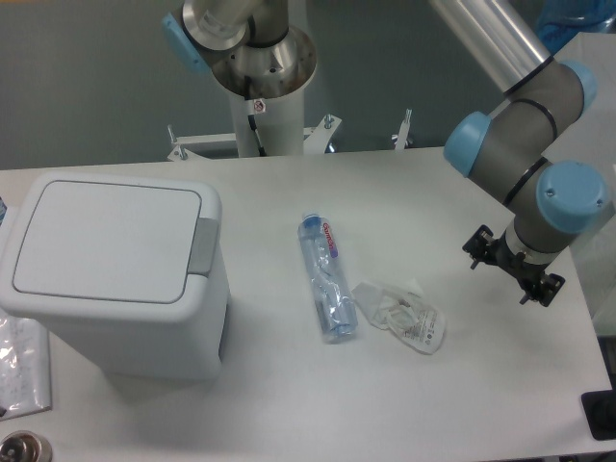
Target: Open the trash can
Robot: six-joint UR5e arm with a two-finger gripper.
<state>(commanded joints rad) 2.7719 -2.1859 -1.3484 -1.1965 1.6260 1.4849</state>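
The trash can [115, 279] is a large boxy white bin at the left of the table. Its flat square lid [106, 239] lies shut, with the grey push-tab [202, 246] on its right edge. The arm's wrist hangs over the right side of the table, far from the bin. The black gripper [513, 265] shows under the wrist. The gripper's fingers are open. Nothing is seen held.
A clear plastic bottle [325, 277] with a blue cap lies in the middle of the table. A crumpled clear plastic bag [402, 316] lies just right of it. Another plastic wrapper [19, 364] lies left of the bin. The robot's base column [260, 87] stands at the back.
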